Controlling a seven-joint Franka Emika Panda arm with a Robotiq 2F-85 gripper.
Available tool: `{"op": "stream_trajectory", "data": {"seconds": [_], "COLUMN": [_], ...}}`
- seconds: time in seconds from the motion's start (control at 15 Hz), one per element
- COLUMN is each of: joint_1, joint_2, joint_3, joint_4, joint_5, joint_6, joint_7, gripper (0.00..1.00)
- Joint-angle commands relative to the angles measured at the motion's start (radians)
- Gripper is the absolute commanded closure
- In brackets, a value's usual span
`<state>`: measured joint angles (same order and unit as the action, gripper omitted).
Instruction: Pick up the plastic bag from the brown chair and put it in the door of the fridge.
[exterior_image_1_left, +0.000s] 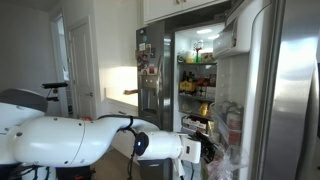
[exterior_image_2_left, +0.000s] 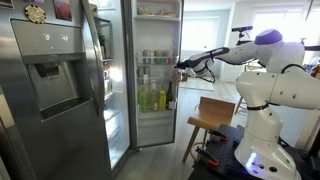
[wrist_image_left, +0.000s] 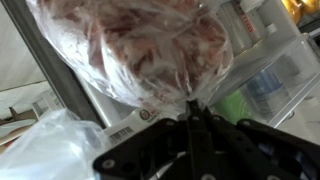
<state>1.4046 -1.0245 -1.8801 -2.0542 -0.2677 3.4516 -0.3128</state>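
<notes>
Since we grip the plastic bag (wrist_image_left: 140, 50) by its gathered neck, its reddish bulk swells free of the gripper (wrist_image_left: 193, 108) and fills the upper middle of the wrist view, where we judge it easy to lower into a bin. Our jaws stand nearly closed, pinching only that twist of film. Just behind the bag, at the frame's right, sit the clear bins of the door of the fridge (wrist_image_left: 268, 85). Farther off, in an exterior view, the brown chair (exterior_image_2_left: 212, 112) stands at lower right.
</notes>
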Motion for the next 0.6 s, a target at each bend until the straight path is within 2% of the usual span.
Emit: {"op": "stream_trajectory", "data": {"seconds": [0.0,0.07,0.27,0.53], "joint_1": [-0.017,-0.018,-0.019,-0.037], "joint_2": [0.232,0.268,0.396,0.570], "joint_3": [-0.014,-0.006,0.030,0.149], "joint_4": [-0.137,-0.175,-0.279,-0.392], "joint_5": [0.124,0.198,0.348,0.518], "joint_6": [0.012,0.013,0.013,0.011], "joint_7": [0.062,0.020,0.015,0.051], "gripper": [1.00,1.00,1.00,1.00]}}
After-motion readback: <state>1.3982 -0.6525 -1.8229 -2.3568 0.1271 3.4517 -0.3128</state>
